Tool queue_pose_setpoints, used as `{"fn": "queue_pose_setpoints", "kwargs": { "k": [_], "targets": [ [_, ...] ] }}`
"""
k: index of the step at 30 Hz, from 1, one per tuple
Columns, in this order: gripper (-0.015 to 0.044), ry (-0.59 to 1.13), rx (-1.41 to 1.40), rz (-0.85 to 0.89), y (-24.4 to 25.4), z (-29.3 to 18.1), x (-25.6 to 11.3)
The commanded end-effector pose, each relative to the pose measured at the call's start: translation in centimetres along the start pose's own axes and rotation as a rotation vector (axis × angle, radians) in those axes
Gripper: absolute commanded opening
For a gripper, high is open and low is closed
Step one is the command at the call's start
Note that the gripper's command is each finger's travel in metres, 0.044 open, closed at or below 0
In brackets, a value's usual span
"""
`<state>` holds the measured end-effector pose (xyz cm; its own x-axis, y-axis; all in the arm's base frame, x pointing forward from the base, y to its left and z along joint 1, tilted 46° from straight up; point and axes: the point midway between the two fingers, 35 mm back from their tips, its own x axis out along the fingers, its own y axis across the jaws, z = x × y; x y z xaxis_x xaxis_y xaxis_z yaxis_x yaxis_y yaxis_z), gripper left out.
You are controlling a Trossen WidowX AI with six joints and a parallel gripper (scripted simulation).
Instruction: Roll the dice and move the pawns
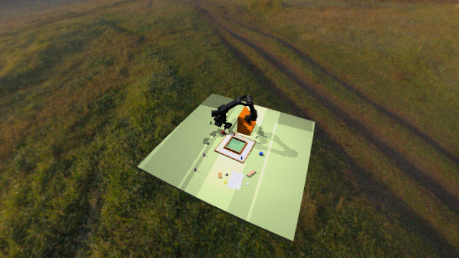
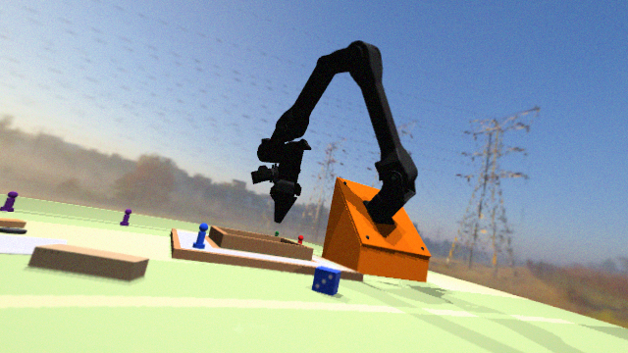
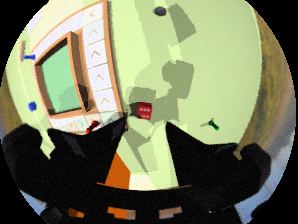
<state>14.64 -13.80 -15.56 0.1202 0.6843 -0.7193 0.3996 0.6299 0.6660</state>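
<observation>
The gripper (image 1: 222,126) (image 2: 279,219) (image 3: 146,121) is open and empty, pointing down above the red die. The red die (image 1: 223,132) (image 3: 144,110) lies on the table outside the board (image 1: 247,150) (image 2: 255,265) (image 3: 100,77); in the wrist view it shows just beyond the gap between the fingertips. The blue die (image 1: 261,153) (image 2: 326,280) (image 3: 32,106) lies on the table at the board's other side. The tray (image 1: 232,150) (image 2: 265,245) (image 3: 75,60) sits mid-board. The red pawn (image 1: 234,134) (image 2: 300,239) (image 3: 92,126) and blue pawn (image 1: 241,158) (image 2: 200,236) (image 3: 29,57) stand on the board's track.
A green pawn (image 1: 211,122) (image 2: 277,233) (image 3: 214,124), two purple pawns (image 1: 204,154) (image 1: 195,169) and a dark disc (image 1: 208,143) (image 3: 160,11) surround the board. Wooden blocks (image 1: 251,173) (image 1: 219,175) lie near a white sheet (image 1: 235,180). The arm's orange base (image 1: 246,123) (image 2: 345,235) stands beside the board.
</observation>
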Motion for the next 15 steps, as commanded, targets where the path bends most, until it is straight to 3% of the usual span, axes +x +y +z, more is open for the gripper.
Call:
{"fn": "queue_pose_setpoints", "kwargs": {
  "k": [1,15],
  "targets": [
    [0.0275,0.006,0.013,0.013,0.2,-0.3,0.7],
    [0.0275,0.006,0.013,0.013,0.1,-0.4,3.1]
  ]
}}
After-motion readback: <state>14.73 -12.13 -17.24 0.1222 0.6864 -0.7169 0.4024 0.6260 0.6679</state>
